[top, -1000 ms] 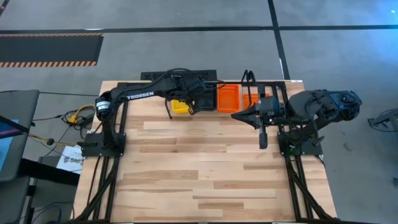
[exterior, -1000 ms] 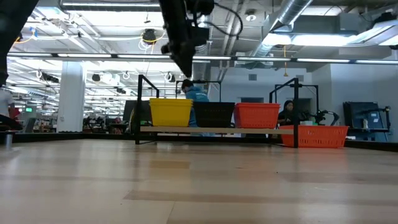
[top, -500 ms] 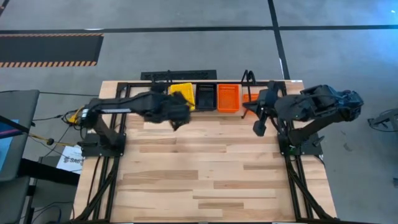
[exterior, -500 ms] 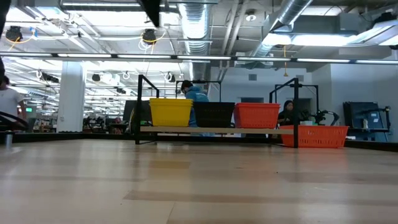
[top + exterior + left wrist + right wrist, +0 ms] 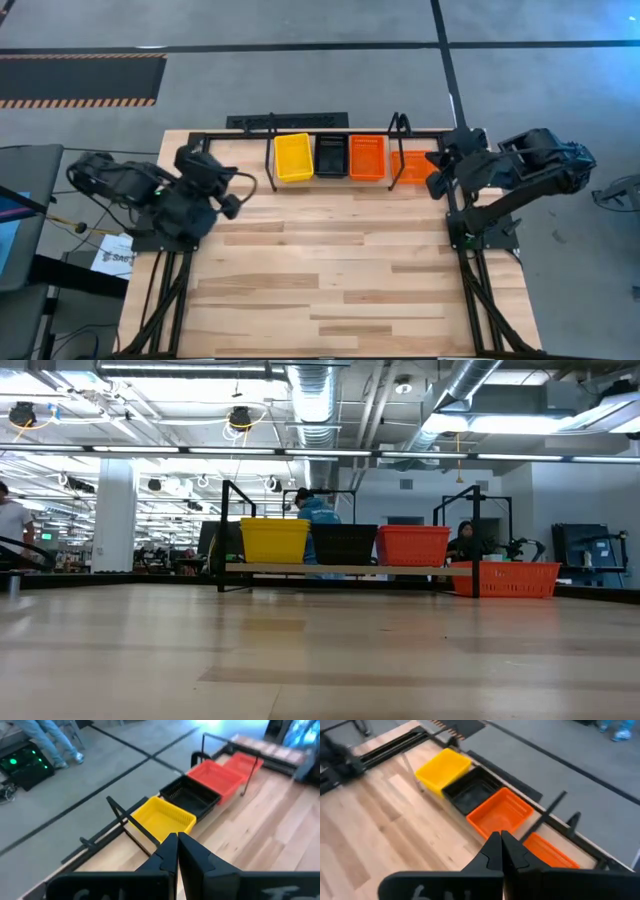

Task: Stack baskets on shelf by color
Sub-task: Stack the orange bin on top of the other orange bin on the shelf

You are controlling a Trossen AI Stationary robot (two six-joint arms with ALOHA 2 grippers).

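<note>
On the shelf (image 5: 340,569) at the table's far edge, three baskets stand side by side on their bottoms: yellow (image 5: 293,157), black (image 5: 331,156) and orange (image 5: 367,157). Another orange basket (image 5: 412,165) sits on the tabletop just right of the shelf's right hoop. My left gripper (image 5: 230,205) hangs shut over the table's left side, away from the shelf and holding nothing. My right gripper (image 5: 437,187) is shut and empty too, above the right edge near the lone orange basket. In both wrist views the shut fingertips (image 5: 177,845) (image 5: 500,842) point toward the row of baskets.
The black frames of both arm bases run along the table's left and right sides (image 5: 165,270) (image 5: 480,270). Bare wooden tabletop (image 5: 320,270) lies in front of the shelf. People and equipment show in the room beyond the table.
My left gripper has drawn back from over the yellow and black baskets toward the table's left edge, rising out of the low view and turning. My right gripper has pulled back toward the right edge and turned. Both stayed shut. The baskets have not moved.
</note>
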